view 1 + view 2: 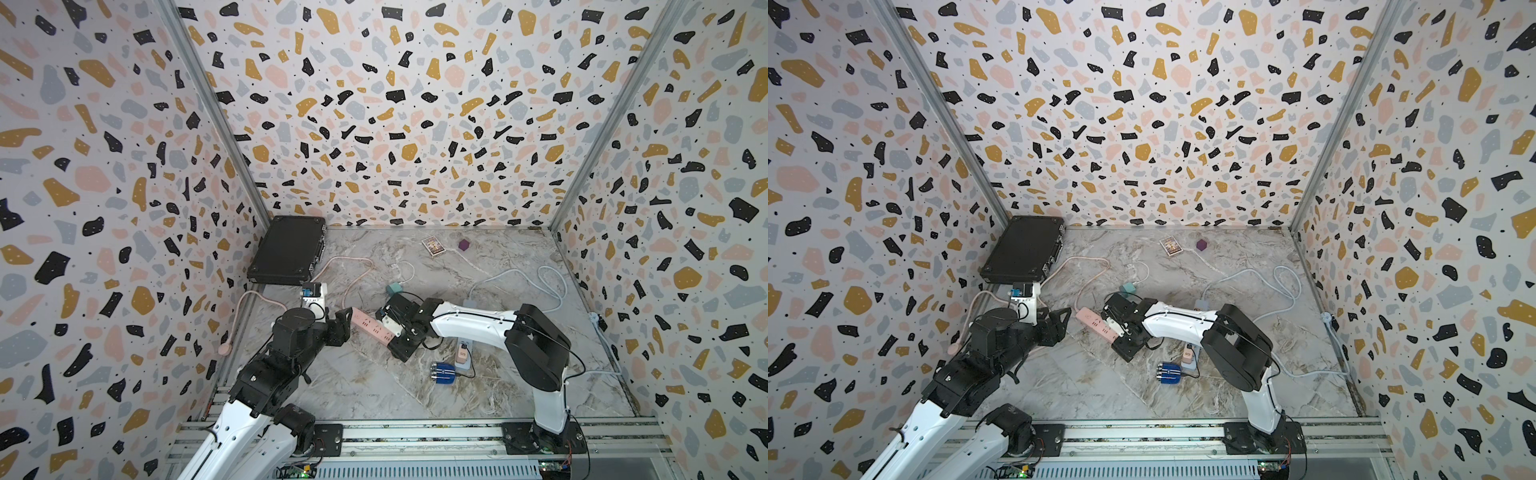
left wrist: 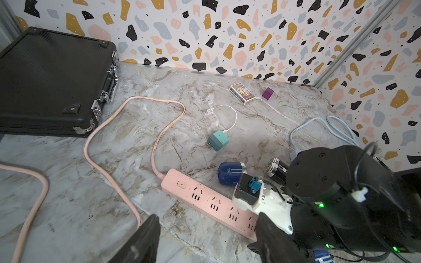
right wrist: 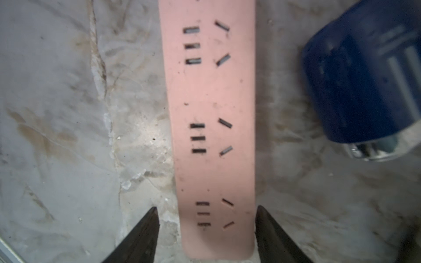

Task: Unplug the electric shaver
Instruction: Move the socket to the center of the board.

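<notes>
On the table (image 1: 374,395), the right arm (image 1: 478,322) reaches low toward the middle, the left arm stays higher. The right end effector (image 3: 207,208) stands open astride the end of one pink power strip (image 3: 209,102). The left end effector (image 2: 208,217) hangs open nearby. One blue shaver (image 1: 442,372) lies beside one white power strip (image 1: 463,344).

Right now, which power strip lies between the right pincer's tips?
The pink power strip: its end sits between the tips of the right pincer. The white strip lies apart, partly under the arm.

case (image 1: 286,249) back-left corner | power strip (image 1: 370,326) centre | shaver (image 1: 442,372) front-right of it
</notes>
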Action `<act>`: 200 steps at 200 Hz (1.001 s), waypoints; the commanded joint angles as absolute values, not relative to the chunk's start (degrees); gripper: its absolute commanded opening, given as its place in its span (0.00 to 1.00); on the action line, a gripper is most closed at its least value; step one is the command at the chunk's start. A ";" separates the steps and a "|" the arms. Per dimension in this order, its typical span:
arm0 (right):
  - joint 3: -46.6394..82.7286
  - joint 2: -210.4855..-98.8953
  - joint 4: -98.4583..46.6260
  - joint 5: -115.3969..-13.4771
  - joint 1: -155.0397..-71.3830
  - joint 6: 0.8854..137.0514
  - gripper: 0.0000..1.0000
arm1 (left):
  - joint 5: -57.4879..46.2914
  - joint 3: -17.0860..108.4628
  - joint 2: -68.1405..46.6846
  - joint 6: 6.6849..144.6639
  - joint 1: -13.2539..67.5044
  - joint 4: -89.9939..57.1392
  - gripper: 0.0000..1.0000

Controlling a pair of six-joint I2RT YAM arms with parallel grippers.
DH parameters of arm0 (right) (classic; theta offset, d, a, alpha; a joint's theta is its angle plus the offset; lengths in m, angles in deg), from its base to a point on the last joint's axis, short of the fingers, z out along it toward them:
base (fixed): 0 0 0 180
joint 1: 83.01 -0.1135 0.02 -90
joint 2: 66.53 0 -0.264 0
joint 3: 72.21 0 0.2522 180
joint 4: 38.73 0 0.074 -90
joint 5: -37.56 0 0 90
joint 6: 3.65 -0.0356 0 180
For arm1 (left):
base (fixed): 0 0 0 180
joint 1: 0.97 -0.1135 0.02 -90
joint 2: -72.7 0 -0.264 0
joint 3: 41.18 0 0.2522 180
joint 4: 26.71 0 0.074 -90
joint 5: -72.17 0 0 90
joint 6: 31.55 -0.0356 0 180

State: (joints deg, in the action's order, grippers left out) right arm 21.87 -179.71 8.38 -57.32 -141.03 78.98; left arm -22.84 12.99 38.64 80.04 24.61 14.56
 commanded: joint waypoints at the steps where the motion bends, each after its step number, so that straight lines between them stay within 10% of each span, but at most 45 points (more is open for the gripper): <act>1: 24.72 -180.11 11.32 -56.51 -141.46 79.85 0.68 | -22.44 14.32 39.07 78.93 24.08 14.22 0.68; 62: 29.58 -183.29 13.75 -57.54 -141.72 80.02 0.34 | -22.75 14.32 39.45 78.84 23.81 14.78 0.68; 200: 62.27 -201.68 19.88 -57.33 -146.27 78.50 0.37 | -26.57 16.18 41.78 78.54 23.35 18.34 0.70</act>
State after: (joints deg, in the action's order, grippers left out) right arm 56.75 -201.20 17.82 -59.05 -146.65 77.71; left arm -25.88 13.95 41.65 79.56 23.50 19.02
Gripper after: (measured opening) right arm 0.475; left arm 0.699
